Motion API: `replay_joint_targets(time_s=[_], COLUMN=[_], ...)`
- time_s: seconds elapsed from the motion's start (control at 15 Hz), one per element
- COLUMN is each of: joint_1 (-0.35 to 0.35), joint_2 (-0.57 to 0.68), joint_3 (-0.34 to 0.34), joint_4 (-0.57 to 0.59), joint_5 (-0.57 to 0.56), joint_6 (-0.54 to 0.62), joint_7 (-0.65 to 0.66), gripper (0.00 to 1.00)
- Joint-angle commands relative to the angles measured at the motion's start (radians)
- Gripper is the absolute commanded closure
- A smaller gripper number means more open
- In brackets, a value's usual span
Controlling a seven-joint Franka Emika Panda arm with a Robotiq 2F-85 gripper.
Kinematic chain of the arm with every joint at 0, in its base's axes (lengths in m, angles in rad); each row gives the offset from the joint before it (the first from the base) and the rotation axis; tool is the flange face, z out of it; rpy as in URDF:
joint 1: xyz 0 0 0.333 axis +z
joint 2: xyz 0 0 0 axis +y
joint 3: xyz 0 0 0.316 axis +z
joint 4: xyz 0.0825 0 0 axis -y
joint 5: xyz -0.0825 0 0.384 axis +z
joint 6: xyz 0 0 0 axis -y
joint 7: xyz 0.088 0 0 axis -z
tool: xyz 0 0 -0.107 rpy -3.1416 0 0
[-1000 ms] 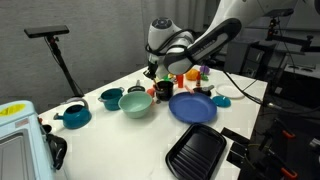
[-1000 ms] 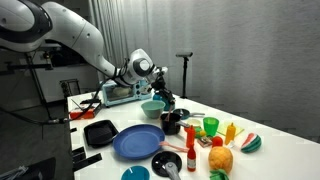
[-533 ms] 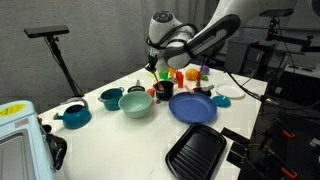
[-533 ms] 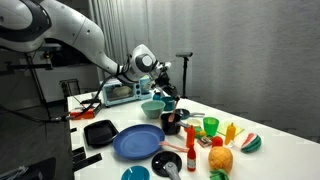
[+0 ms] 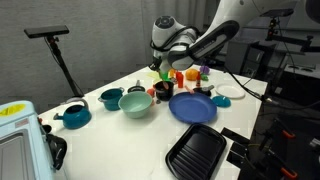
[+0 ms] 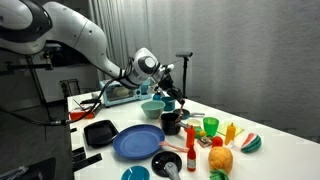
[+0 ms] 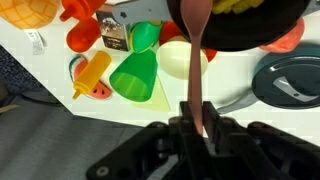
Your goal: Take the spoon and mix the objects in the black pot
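Observation:
My gripper (image 7: 196,122) is shut on the handle of a pinkish spoon (image 7: 196,60). The spoon reaches away from the jaws to the small black pot (image 7: 262,30), which holds yellow pieces (image 7: 238,5). In both exterior views the gripper (image 5: 160,68) (image 6: 168,87) hangs a little above the black pot (image 5: 164,91) (image 6: 171,123), which stands just behind the blue plate (image 5: 192,107) (image 6: 137,143). The spoon's head shows over the pot's opening.
A green cup (image 7: 135,72), orange toys (image 7: 85,30), a watermelon slice (image 7: 92,90) and a teal lid (image 7: 292,82) lie around the pot. A teal bowl (image 5: 135,103), teal pots (image 5: 110,98) and a black grill pan (image 5: 197,153) stand nearby.
The gripper has risen a little and shifted sideways above the pot with the spoon still in it. The other things have not moved.

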Motion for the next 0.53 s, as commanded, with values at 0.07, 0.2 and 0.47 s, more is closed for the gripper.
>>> replay_joint_targets(time_s=[0.07,0.2,0.47], joint_1=[0.037,0.035,-0.029], joint_2=[0.02,0.027,0.008], joint_3=[-0.031,-0.016,0.114], joint_4=[-0.01,-0.008,-0.006], joint_5=[-0.082,-0.094,0.025], joint_6=[0.012,-0.001,-0.158], joint_7=[0.048,0.037,-0.122], gripper=[0.96,0.96,0.96])
